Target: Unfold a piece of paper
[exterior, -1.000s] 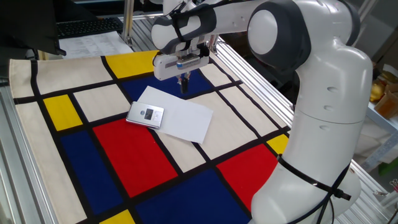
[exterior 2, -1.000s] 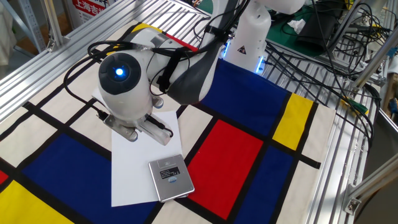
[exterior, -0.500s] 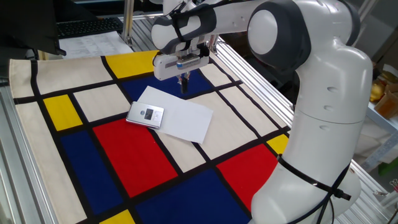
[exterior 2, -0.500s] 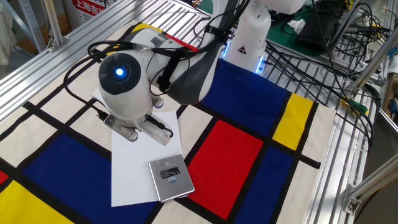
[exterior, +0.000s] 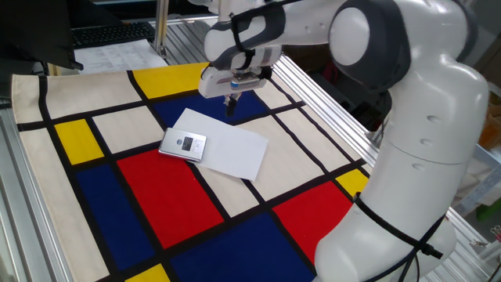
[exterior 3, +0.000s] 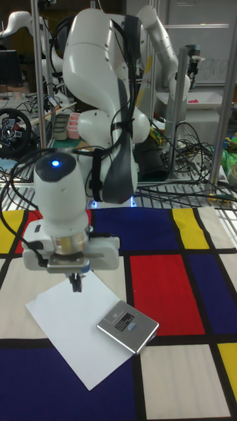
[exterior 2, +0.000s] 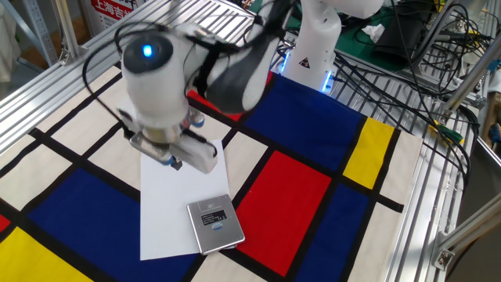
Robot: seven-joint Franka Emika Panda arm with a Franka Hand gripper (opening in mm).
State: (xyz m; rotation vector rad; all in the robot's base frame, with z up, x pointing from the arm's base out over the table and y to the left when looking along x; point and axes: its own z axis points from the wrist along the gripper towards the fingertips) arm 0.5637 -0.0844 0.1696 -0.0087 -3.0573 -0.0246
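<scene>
White casing wraps the arm down to the pincer point(exterior: 230, 105), whose two dark fingertips sit pressed together with nothing between them — closed and empty, pointing straight down. It hangs a little above the far edge of the piece of paper point(exterior: 227, 144), not touching it in either fixed view; the tall fixed view shows the tips point(exterior 3: 76, 283) clear of the sheet as well. In the other fixed view the wrist is blurred.

Beneath it, the piece of paper point(exterior 3: 72, 325) lies flat on the cloth point(exterior: 117, 196), a plain white rectangle set askew to the cloth's grid, spanning a cream square and reaching over black lines toward the red and blue blocks. On one end of the sheet rests a small flat silver-grey device point(exterior: 183, 145) with a dark label — part on the paper, part overhanging onto the cloth. In the other fixed view that device point(exterior 2: 215, 223) sits at the near right corner of the paper point(exterior 2: 168, 215).

Blocks of red, blue, yellow and cream, divided by black bands, cover the tabletop point(exterior 2: 196, 12), whose ribbed metal surface shows beyond the cloth's edge.
</scene>
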